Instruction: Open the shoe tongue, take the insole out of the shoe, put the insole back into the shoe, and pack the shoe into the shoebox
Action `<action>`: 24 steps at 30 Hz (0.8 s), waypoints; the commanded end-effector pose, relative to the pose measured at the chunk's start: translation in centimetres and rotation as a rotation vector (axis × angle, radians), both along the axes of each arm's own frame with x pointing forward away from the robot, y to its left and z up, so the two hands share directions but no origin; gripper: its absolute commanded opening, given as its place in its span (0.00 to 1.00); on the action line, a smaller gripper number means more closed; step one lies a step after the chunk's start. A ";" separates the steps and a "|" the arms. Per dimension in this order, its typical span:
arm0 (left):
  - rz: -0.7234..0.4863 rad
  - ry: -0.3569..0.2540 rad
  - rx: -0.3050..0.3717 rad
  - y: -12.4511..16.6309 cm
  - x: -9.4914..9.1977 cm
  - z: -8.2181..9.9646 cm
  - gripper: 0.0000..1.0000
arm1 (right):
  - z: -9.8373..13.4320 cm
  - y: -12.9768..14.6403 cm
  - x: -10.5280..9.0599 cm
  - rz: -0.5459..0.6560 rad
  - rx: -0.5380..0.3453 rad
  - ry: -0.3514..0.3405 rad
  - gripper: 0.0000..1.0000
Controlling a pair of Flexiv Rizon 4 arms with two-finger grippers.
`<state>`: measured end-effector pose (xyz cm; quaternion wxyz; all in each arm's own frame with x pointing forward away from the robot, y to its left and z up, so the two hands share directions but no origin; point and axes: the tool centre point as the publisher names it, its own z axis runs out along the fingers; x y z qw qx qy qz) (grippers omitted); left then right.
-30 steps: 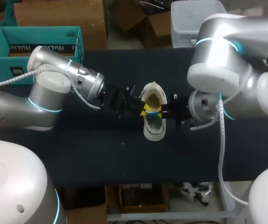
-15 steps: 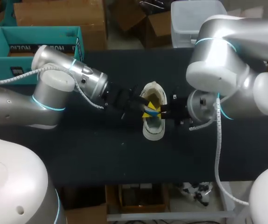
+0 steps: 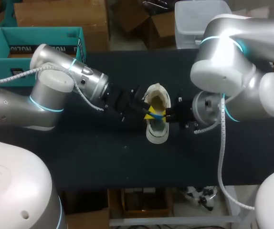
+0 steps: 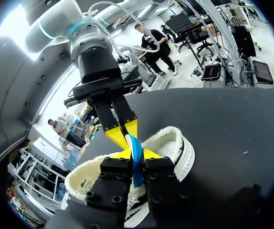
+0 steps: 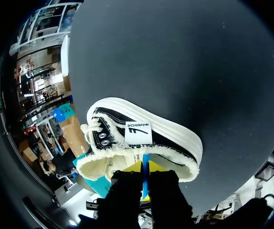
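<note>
A cream and black shoe (image 3: 157, 125) lies on the black table (image 3: 103, 157), its opening facing up. A blue insole (image 3: 159, 116) stands on edge in the opening. My left gripper (image 3: 149, 111) comes in from the shoe's left and is shut on the blue insole (image 4: 137, 160) in the left wrist view. My right gripper (image 3: 165, 116) comes in from the shoe's right and pinches the same insole (image 5: 145, 172) above the shoe's (image 5: 142, 138) fuzzy collar. Seen from the left wrist, the right gripper (image 4: 126, 132) meets my left gripper (image 4: 136, 153) tip to tip over the shoe (image 4: 177, 143).
A teal open shoebox (image 3: 36, 45) stands at the table's back left corner, behind my left arm (image 3: 56, 93). My right arm (image 3: 232, 81) hangs over the table's right half. Bare table lies in front of the shoe.
My left gripper shifted slightly toward the shoe's opening, loosened, then closed again on the insole. The right gripper and the shoe have stayed in place.
</note>
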<state>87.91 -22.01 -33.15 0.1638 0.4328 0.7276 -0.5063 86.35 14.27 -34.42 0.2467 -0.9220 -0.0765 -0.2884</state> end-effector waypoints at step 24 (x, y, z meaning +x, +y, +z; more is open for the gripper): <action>-0.006 0.007 0.008 -0.4 0.1 -0.2 0.00 | -0.5 1.7 -0.9 -0.032 0.020 -0.014 0.00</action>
